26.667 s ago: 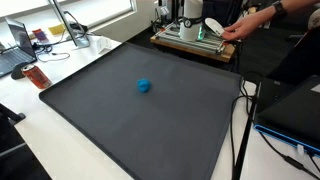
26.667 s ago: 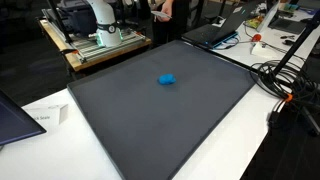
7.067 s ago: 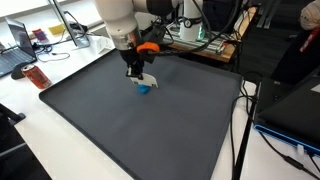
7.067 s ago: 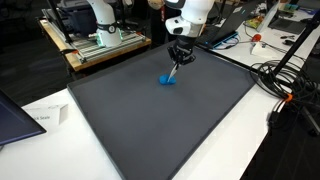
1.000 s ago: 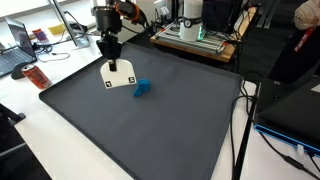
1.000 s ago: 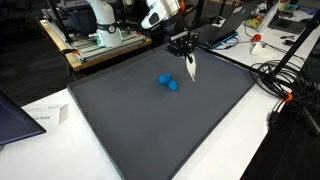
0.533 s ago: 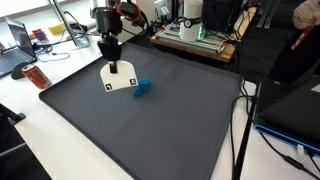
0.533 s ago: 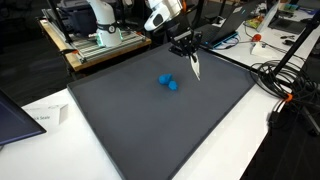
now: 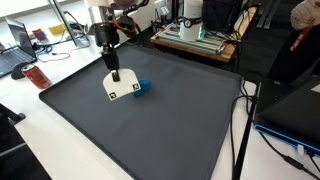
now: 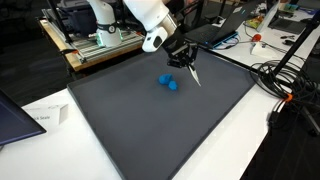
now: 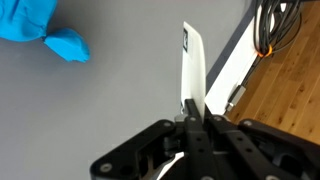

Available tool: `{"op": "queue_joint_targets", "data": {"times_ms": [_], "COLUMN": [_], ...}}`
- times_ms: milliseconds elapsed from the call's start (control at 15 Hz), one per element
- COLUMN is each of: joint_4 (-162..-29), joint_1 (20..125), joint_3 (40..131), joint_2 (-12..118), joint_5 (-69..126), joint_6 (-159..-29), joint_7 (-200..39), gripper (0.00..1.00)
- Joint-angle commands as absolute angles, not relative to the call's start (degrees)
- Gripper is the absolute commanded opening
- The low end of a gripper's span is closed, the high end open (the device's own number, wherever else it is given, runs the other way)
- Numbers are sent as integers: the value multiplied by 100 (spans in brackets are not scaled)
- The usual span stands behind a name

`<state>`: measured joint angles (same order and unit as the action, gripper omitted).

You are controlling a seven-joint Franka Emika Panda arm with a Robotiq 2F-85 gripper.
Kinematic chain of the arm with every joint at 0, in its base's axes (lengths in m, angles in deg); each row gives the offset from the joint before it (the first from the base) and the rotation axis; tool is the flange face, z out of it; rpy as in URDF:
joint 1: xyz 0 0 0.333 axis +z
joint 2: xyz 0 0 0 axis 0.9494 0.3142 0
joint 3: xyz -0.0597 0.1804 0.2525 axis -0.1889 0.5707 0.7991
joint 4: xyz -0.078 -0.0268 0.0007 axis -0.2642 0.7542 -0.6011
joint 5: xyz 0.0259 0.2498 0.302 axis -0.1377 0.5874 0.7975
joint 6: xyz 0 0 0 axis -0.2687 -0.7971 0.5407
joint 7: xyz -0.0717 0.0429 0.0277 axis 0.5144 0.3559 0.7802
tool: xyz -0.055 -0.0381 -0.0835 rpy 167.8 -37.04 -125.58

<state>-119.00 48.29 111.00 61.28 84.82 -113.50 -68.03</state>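
The gripper (image 9: 113, 73) held a white card (image 9: 122, 88) by its top edge, jaws pinching it flat from both faces. The card hung down from the fingers, its long axis running away from the jaws toward the dark mat (image 9: 150, 135), tilted rather than plumb. Its broad face, with two small black marks, showed in an exterior view; in the wrist view the card (image 11: 192, 62) appeared edge-on, a thin strip straight ahead of the gripper (image 11: 193, 118).

The blue lump (image 9: 143, 86) lay on the mat in its far half, just beside the card's lower end. In that exterior view it sat at the card's right edge and looked as if it touched. From the opposite side, the blue lump (image 10: 169, 83) sat left of the card (image 10: 193, 74) with a strip of bare mat (image 10: 150, 125) between them, so the two were near but apart. In the wrist view the blue lump (image 11: 45, 28) lay off to the upper left, facing the card's flat side, not in line with its edge.

Whether the card's lower edge met the mat could not be told. Cables (image 11: 280, 25) and a wooden floor (image 11: 290, 95) lay beyond the mat's right border.
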Motion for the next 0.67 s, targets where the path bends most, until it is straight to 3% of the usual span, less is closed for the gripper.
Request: {"op": "queue_joint_targets", "data": {"times_ms": [0,600], "joint_4": [-11611,-11303], "joint_1": [5165,5644], "joint_3": [10560,9816], "joint_2": [6367,6811], "joint_5": [8916,9344], "joint_6": [-10619,-9722], "joint_7": [-5843,-4568], "gripper": [1,1]}}
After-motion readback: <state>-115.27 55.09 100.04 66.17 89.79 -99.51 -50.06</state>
